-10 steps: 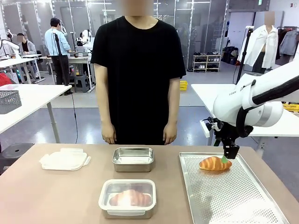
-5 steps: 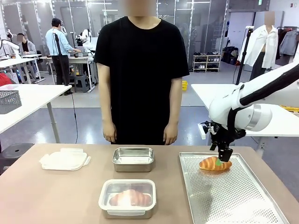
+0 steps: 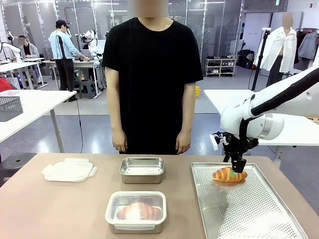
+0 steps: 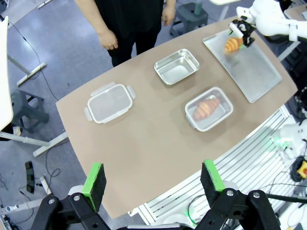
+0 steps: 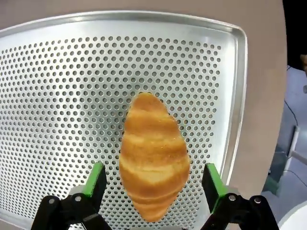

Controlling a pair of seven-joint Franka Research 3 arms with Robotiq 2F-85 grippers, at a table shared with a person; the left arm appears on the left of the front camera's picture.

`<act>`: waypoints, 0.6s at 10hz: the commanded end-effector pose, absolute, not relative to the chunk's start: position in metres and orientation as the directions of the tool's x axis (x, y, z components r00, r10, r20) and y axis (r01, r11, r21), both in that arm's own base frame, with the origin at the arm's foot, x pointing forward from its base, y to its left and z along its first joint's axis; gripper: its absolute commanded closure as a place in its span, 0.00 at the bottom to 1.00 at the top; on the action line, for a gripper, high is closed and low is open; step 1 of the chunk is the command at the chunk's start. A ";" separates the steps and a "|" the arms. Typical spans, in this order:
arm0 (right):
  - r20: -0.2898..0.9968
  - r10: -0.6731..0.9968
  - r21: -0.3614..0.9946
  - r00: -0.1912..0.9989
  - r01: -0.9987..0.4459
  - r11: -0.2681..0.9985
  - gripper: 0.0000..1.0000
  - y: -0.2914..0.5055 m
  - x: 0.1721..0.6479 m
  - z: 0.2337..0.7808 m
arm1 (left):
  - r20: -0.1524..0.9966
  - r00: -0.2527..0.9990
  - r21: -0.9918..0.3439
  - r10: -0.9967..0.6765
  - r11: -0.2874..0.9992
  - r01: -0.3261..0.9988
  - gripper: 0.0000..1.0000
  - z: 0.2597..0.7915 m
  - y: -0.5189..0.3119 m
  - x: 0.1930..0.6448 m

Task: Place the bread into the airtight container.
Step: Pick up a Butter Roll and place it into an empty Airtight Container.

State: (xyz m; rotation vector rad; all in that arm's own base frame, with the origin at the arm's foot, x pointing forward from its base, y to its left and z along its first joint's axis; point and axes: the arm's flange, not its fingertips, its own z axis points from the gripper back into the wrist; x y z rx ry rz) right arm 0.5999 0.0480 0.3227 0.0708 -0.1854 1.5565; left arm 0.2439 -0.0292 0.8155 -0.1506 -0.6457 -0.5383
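Near container: the airtight container [image 3: 109, 213] is sitting at the near middle of the table [image 3: 50, 209] with a clear lid on; the boxed croissant [image 3: 139, 211] is lying inside it, lengthwise
Tray: the perforated metal tray [image 3: 249, 209] is lying on the robot's right side of the table; the tray croissant [image 3: 227, 175] is resting on its far end, well apart from the airtight container
Steel pan: the steel pan [image 3: 142, 178] is sitting just beyond the airtight container and apart from it; its bare shiny floor is showing
Lid: the white clip lid [image 3: 69, 170] is lying flat at the far left, well apart from both containers
Right jaws: the right gripper [image 3: 238, 168] is hanging over the tray croissant, fingers pointing down; the jaws are standing wide apart with one green pad on each side of the bread; in the right wrist view a strip of tray is showing between each pad and the crust; gripping nothing
Left jaws: the left gripper [image 4: 153, 178] is hovering high above the table's near edge; the jaws are standing wide apart, holding nothing
Far side: the person [image 3: 149, 84] is standing at the far edge, arms hanging down
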 end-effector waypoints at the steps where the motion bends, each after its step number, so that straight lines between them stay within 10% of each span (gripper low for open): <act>1: 0.137 0.990 -0.031 0.040 -0.999 0.045 0.00 0.050 0.612 0.319 | 0.608 0.665 0.032 -0.434 0.850 0.526 0.00 0.818 -0.029 0.244; 6: 0.097 0.993 0.046 0.064 -0.997 0.060 0.00 0.056 0.619 0.295 | 0.608 0.665 0.032 -0.434 0.850 0.526 0.00 0.818 -0.029 0.244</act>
